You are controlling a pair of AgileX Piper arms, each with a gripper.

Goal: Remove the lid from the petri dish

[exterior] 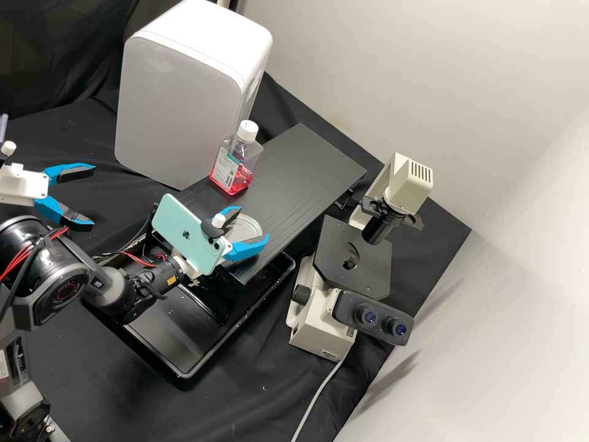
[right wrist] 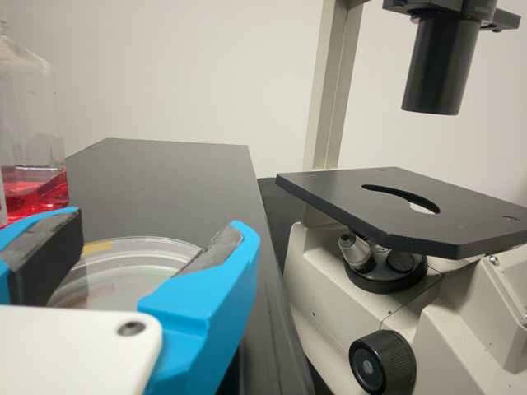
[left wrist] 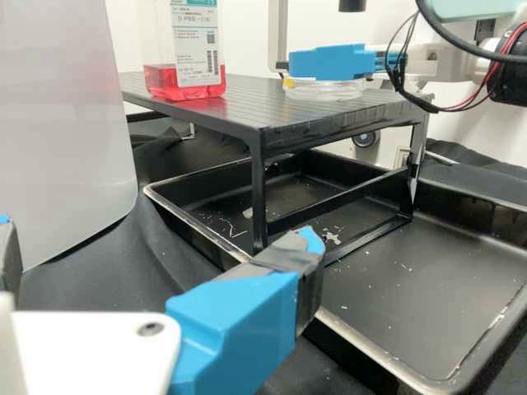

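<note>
1. We see the dish (exterior: 244, 229) on the black shelf (exterior: 307, 172), at the end nearest the arms. Its lid (right wrist: 123, 265) is on, so the task is not yet done.
2. The right gripper (exterior: 251, 224) is at the dish with its fingers spread, one on each side of the rim, so the dish lies directly between them. We cannot tell whether the pads (right wrist: 216, 246) touch the rim. In the left wrist view one finger sits level with the top of the dish or just above it.
3. The left gripper (exterior: 92, 194) hangs off the shelf beside the white box (exterior: 190, 86), fingers spread and holding nothing. It is well apart from the dish, so the right arm is plainly the nearer one.
4. The dish is round and lies flat, so it has no long axis to line up with. We judge that what counts is the height of the pads: they belong on the lid's wall, not on the base beneath it.
5. We judge the next move to be a close on the lid and a straight lift. If the squeeze is too low, the base may come up too, or slide toward the shelf's edge above the tray (exterior: 178, 344).
6. The flask (exterior: 235, 161) of red liquid stands farther along the shelf, at the long edge by the box, apart from the gripper. The microscope (exterior: 356, 276) stands off the shelf's other long side.
</note>
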